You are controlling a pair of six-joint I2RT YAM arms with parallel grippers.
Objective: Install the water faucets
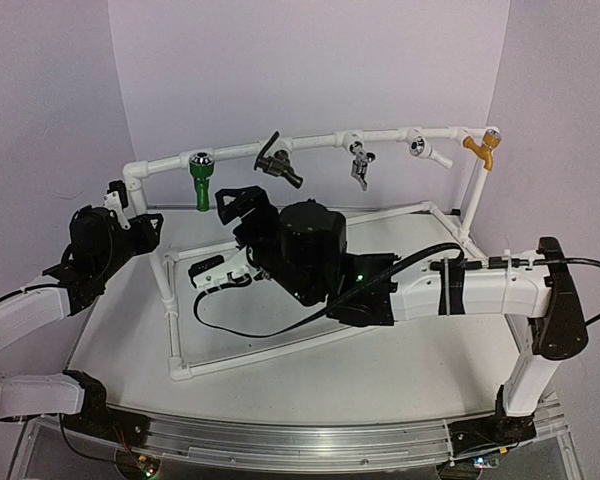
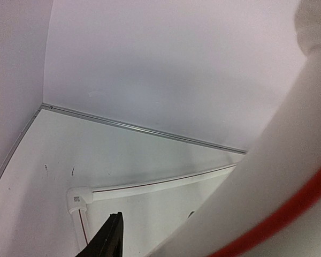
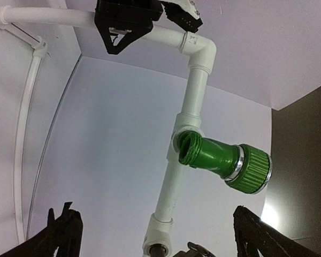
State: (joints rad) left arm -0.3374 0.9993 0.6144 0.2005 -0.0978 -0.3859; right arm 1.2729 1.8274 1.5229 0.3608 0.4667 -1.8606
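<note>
Green faucet (image 3: pixel 219 160) sat plugged into a tee on the white pipe frame (image 1: pixel 320 143), right of centre in the right wrist view, its ribbed cap and silver ring pointing toward the right edge of the frame. In the top view it hung from the upper rail at upper left. The dark faucet (image 1: pixel 278 160) hung tilted from the same rail just to its right, with bare pipe between the two. The right gripper (image 3: pixel 155 219) was spread wide and released, holding nothing. Its two black fingers (image 3: pixel 64 233) stood in the lower corners of the wrist view, with open space between each of them and the green body. Further right along the rail hung a silver tap (image 1: pixel 360 165), a white tap (image 1: pixel 427 148) and an orange tap (image 1: pixel 483 148) at the corner. The left gripper (image 1: pixel 120 205) sat against the frame's left corner post. Its wrist view was filled at the right by a close white pipe with a red stripe. Whether it was clamped there could not be told. Bare table (image 1: pixel 380 370) lay open at lower centre, crossed by a black cable (image 1: pixel 270 330).
</note>
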